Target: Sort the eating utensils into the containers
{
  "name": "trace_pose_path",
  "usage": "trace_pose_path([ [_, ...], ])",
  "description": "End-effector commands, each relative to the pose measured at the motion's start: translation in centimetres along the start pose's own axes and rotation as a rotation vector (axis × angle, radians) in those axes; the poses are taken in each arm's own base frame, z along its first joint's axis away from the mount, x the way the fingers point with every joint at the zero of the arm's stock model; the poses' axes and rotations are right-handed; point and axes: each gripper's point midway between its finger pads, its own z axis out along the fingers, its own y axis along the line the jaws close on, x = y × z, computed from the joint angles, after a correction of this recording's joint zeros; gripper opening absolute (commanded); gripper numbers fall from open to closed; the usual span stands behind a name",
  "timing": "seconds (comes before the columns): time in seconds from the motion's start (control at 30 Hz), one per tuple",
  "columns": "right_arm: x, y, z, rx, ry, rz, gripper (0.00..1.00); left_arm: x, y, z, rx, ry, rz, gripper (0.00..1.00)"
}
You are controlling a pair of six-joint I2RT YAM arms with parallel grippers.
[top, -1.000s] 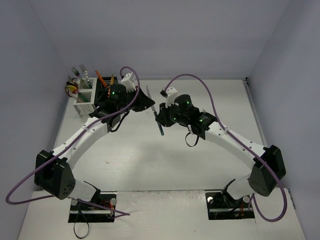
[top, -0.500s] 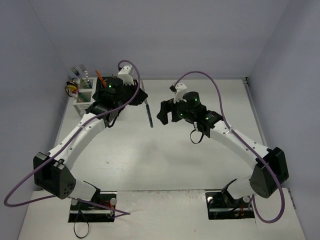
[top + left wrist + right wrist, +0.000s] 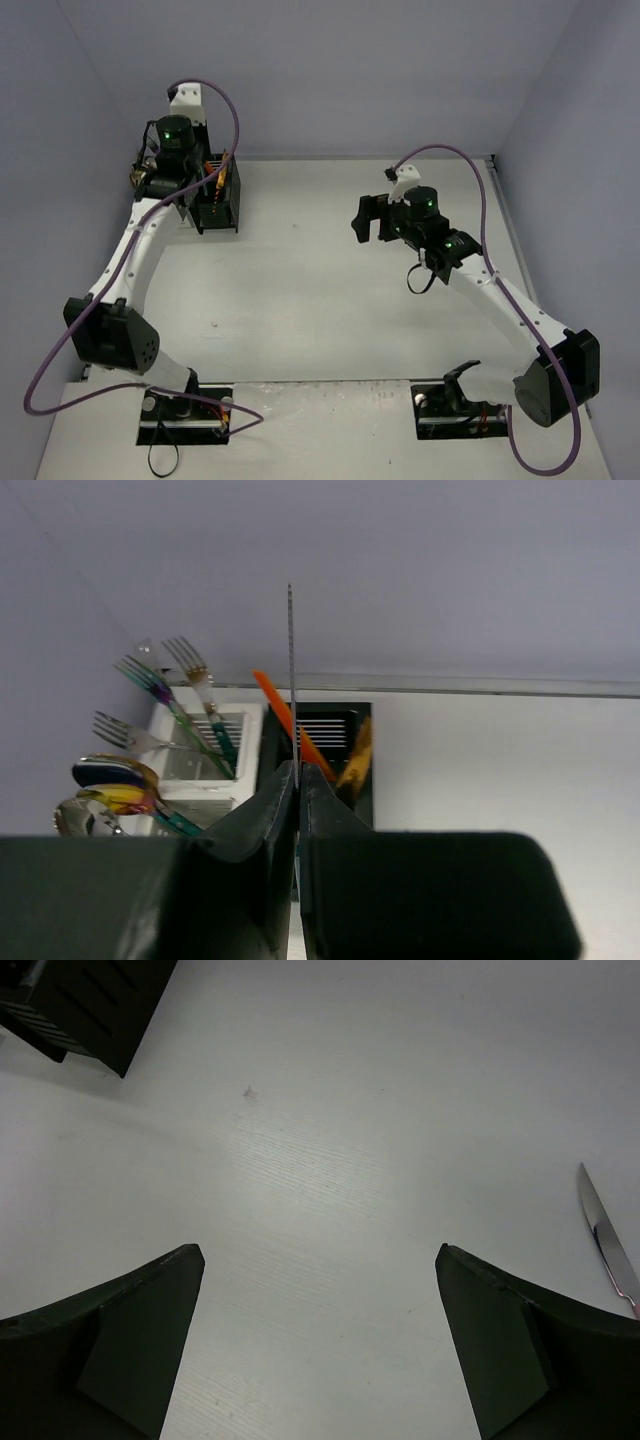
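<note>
Black caddy (image 3: 217,200) is my reference: far-left corner of the desk (image 3: 300,300), white caddy (image 3: 215,755) right beside it on its left.

Left hand (image 3: 297,772) hangs above the pair, clenched tight on a thin knife (image 3: 290,680). It's seen edge-on, blade running out of the fingers toward the back wall. In the wrist view the blade lines up with the black caddy, just right of the seam where it meets white. Can't tell which one it's actually over.

Inside the black caddy: orange-red utensil (image 3: 272,702) leaning left, gold one (image 3: 357,760) to its right. White caddy holds teal-handled forks (image 3: 200,680), tines up, plus rainbow-tinted spoons (image 3: 105,773) fanning out on the side away from the black caddy.

Right hand (image 3: 368,215) is well to the right of the black caddy, above bare desk, fingers (image 3: 130,1330) spread wide, gripping nothing.

Loose knife (image 3: 605,1240) lies flat on the desk at the right edge of the right wrist view, opposite side from the black caddy's corner (image 3: 90,1000). Silver blade, handle mostly cut off by the frame.
</note>
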Motion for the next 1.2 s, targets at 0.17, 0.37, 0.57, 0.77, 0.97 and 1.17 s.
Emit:
trace_pose_path([
  [0.17, -0.8, -3.3, -2.0, 0.135, -0.043, -0.004, 1.00, -0.8, 1.8, 5.9, -0.116, -0.068, 0.067, 0.00],
  [0.37, 0.0, -6.0, -2.5, 0.230, -0.023, 0.018, 1.00, 3.6, 1.3, 8.0, -0.111, 0.027, 0.100, 0.00],
  [0.57, 2.1, -10.8, -2.1, 0.384, 0.089, 0.066, 1.00, 5.4, 1.1, 7.0, -0.088, 0.114, 0.098, 0.29],
  [0.77, 4.7, -15.4, -0.8, 0.470, 0.233, 0.144, 1.00, 4.8, 1.0, 4.4, -0.053, 0.122, 0.057, 0.54],
  [0.97, 7.4, -17.9, 1.1, 0.475, 0.373, 0.243, 1.00, 3.7, -0.5, 0.9, 0.044, 0.142, -0.055, 0.68],
  [1.17, 10.3, -20.3, 3.2, 0.487, 0.489, 0.299, 1.00, 5.7, -3.2, -3.5, 0.188, 0.231, -0.159, 0.70],
])
